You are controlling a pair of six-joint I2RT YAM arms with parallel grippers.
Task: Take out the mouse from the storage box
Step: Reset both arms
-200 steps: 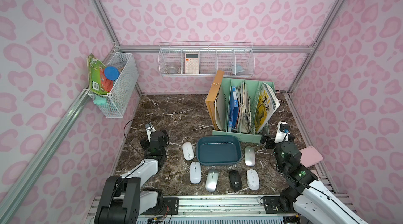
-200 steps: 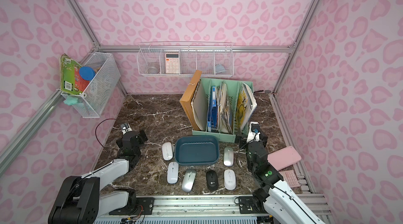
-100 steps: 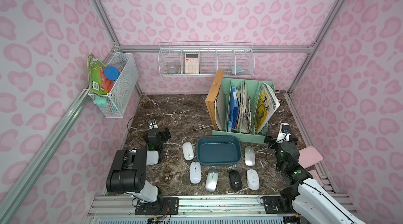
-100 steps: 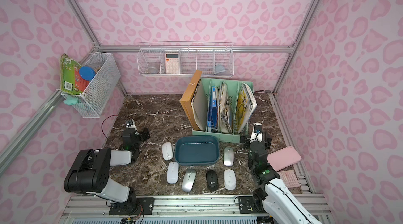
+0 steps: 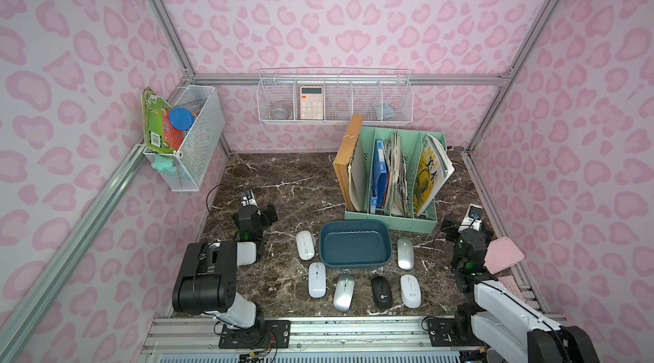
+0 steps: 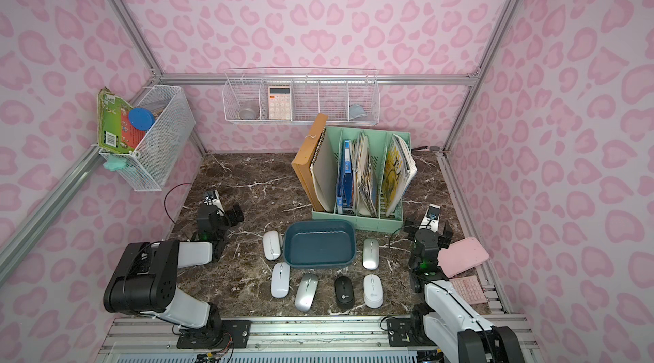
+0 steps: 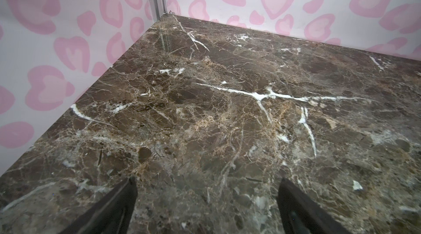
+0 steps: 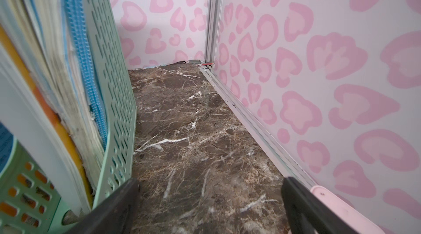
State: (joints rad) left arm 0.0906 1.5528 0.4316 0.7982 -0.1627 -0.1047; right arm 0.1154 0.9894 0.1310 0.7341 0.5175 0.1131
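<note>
A white wire basket (image 5: 200, 156) hangs on the left wall above the marbled tabletop (image 5: 290, 180). Below it, close to that wall, the left end effector (image 7: 207, 180) hangs over bare marble; the wrist view shows its two dark fingers (image 7: 123, 196) spread wide with nothing between them, well apart from the storage box. Next comes a white mouse (image 5: 305, 244), lying just beside the left wall of the storage box (image 5: 355, 249). This dark teal tray sits near the middle front of the tabletop, in both top views (image 6: 320, 246). Every mouse in view lies outside it on the marble. In a row before the tray lie the front white mouse (image 5: 316, 279), the front silver mouse (image 5: 344, 291), the black mouse (image 5: 381, 292) and the logo white mouse (image 5: 410, 290). The right silver mouse (image 5: 405, 253) lies just beside the tray's right wall. Behind the tray stands the mint-green file organiser (image 5: 389, 221), packed with folders and papers. The right end effector (image 8: 209, 181) sits between that organiser (image 8: 114, 98) and a pink case (image 5: 502, 255) by the right wall, its fingers (image 8: 123, 198) likewise parted wide over bare marble, gripping nothing.
</note>
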